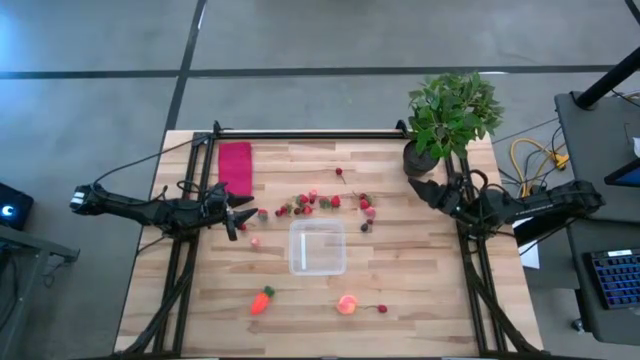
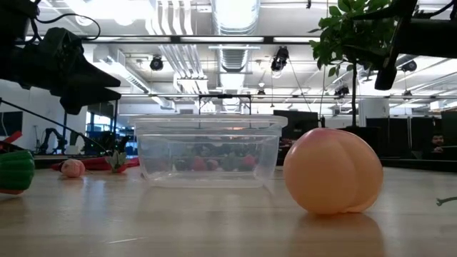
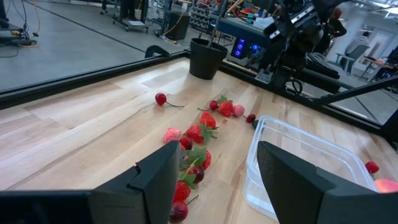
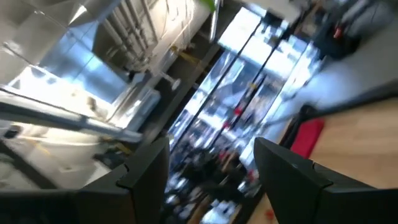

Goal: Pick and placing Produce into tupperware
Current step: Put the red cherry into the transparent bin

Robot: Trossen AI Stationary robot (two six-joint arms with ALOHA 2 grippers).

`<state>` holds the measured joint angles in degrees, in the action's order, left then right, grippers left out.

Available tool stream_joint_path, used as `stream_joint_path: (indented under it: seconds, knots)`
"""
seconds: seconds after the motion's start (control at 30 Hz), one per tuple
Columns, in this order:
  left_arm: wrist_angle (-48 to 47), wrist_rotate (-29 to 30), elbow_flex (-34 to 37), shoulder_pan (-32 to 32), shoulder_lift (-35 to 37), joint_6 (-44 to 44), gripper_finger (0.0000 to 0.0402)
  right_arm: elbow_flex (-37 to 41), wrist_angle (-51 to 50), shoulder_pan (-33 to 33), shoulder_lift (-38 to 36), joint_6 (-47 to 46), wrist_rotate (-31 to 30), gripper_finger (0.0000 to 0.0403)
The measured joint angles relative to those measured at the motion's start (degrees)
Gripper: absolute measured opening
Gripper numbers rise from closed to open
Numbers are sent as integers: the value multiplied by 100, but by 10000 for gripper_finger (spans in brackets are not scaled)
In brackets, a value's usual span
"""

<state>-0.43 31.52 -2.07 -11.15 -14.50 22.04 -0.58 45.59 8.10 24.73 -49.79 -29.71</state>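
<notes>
The left gripper [image 1: 243,212], jaws apart and empty, is held just short of the strawberries [image 1: 300,206], strung toward the tabletop's right edge; nearer than the right gripper [image 1: 425,190], also parted.

No text, label, brand, number or sign is showing clearly enough to read in any of the four views.
</notes>
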Motion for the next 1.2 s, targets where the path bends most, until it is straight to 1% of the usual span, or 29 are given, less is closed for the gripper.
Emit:
stream_joint_path:
  seconds: [0.1,0.27,0.33,0.5,0.73,0.83,0.87,0.93,0.97,1.03,1.07,1.13,1.2]
  knots:
    - [0,-1,0,1,1,0,203,0,-4,2,66,-201,19,226]
    - [2,-1,0,1,2,0,203,0,-163,2,111,-231,20,226]
    - [0,0,0,1,0,0,203,0,-150,10,135,-371,184,226]
    - [0,1,0,1,0,0,203,0,45,-27,127,-117,266,226]
    - [0,-1,0,1,0,0,203,4,-277,-26,134,-208,311,226]
    - [0,-3,0,-1,0,0,203,-24,-192,-128,91,127,214,226]
    - [0,1,0,0,0,0,203,-33,-167,-124,86,201,332,226]
    - [0,-4,0,-1,0,0,203,-30,-359,-81,97,178,785,226]
    - [0,-2,0,0,-1,0,203,-26,-368,-79,102,35,808,226]
    - [2,-1,0,-1,-8,0,203,-130,-326,-195,103,39,321,226]
    - [0,-3,0,1,-4,0,203,-223,-256,-247,92,199,203,226]
    - [0,2,0,1,-2,0,203,-275,-248,-248,68,520,365,226]
    - [2,-2,0,-1,-2,0,203,-297,-318,-236,88,628,552,226]
